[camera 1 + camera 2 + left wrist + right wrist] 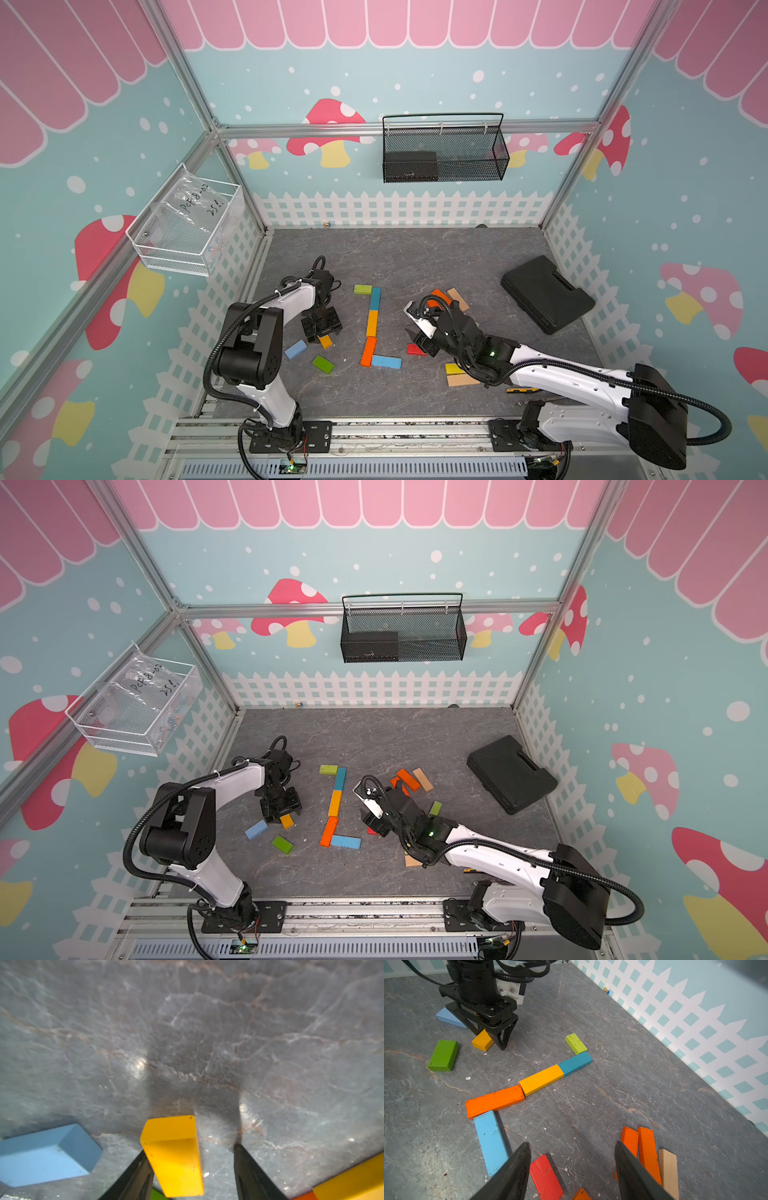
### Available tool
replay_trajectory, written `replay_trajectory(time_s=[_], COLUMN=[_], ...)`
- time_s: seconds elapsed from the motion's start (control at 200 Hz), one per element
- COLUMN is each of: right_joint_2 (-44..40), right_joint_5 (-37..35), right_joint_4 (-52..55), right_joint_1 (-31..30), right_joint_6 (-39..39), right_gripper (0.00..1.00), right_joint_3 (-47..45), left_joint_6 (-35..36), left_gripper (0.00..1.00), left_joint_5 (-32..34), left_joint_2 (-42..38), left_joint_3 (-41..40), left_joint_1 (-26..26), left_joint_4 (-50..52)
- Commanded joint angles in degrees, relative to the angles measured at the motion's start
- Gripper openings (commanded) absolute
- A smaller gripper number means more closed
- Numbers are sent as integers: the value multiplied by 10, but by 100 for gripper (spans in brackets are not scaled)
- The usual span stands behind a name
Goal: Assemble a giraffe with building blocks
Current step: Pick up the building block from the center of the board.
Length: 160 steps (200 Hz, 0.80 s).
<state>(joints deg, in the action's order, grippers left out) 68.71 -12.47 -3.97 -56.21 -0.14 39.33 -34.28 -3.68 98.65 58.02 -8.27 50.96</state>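
Five building blocks lie flat in a line on the grey floor: lime (576, 1043), teal (575, 1063), yellow (541, 1079), orange (495, 1101), then light blue (490, 1142) turned sideways at the end. My left gripper (189, 1148) points down over a loose yellow block (172, 1155), also seen in a top view (326, 341). It is open: one finger touches the block and the other stands apart from it. My right gripper (572, 1143) hangs open well above a red block (545, 1176), with floor showing between its fingers.
A loose blue block (296, 349) and a green one (323, 364) lie near the left gripper. Two orange blocks (646, 1153) and a tan one (668, 1169) lie right of the red block. A black case (546, 293) sits at far right. Fence walls ring the floor.
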Motion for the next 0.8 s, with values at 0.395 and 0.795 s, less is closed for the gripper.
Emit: replay_trajectory(time_s=[0.395, 0.795], right_joint_2=[12, -134], right_joint_5=[-1, -120], right_joint_4=[-5, 20], right_joint_1=[-1, 0], right_joint_6=[0, 43], right_gripper=[65, 65], right_joint_3=[27, 10], left_joint_6=[16, 177], left_gripper=[28, 22], left_joint_5=[-6, 79], left_joint_2=[-49, -134], left_joint_3=[17, 216], left_joint_1=[-17, -279], left_joint_4=[19, 86])
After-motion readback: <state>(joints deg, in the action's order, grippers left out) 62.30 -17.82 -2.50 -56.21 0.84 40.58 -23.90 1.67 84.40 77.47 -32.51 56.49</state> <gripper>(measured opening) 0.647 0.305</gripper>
